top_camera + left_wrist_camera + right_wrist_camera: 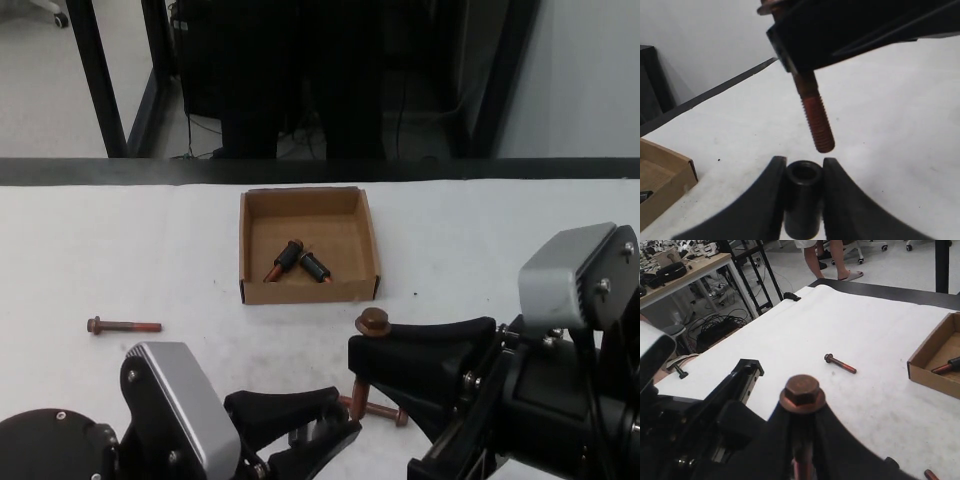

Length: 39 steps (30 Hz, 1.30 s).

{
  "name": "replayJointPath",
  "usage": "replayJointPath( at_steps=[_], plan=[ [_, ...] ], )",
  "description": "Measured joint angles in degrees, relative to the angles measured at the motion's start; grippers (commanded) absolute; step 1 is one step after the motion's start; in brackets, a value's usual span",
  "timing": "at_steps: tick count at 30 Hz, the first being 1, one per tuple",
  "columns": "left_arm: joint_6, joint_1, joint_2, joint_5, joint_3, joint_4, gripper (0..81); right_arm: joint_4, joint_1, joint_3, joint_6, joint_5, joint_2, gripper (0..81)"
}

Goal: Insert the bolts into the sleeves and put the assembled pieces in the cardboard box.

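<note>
Bolt [816, 120] hangs head-up, gripped by the right pincer [801, 432], its tip just above the sleeve [802, 205] that the left pincer [803, 167] clamps upright near the tabletop's near edge. My advice: centre the tip over the bore, keep it plumb, and lower slowly.

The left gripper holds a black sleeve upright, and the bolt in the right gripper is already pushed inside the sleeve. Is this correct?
Not quite. The left gripper holds the black sleeve upright, but the bolt in the right gripper is not inside it. The bolt's tip hangs just above the opening, with a gap between them. The left wrist view shows this.
</note>
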Motion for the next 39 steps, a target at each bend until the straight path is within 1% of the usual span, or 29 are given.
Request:
replayJointPath(
  at_steps=[12,26,39],
  plan=[
    [-2.07,0.00,0.00,1.56,0.00,-0.24,0.8,0.00,0.13,-1.62,-2.33,-1.25,0.00,0.3],
    [-5.22,0.00,0.00,1.54,0.07,-3.83,0.8,1.34,0.13,-1.62,-1.71,-1.99,0.00,0.3],
    [-8.05,-0.06,0.00,3.50,0.07,-4.90,0.8,2.34,0.82,-1.84,-1.75,-2.14,0.00,0.3]
  ],
)
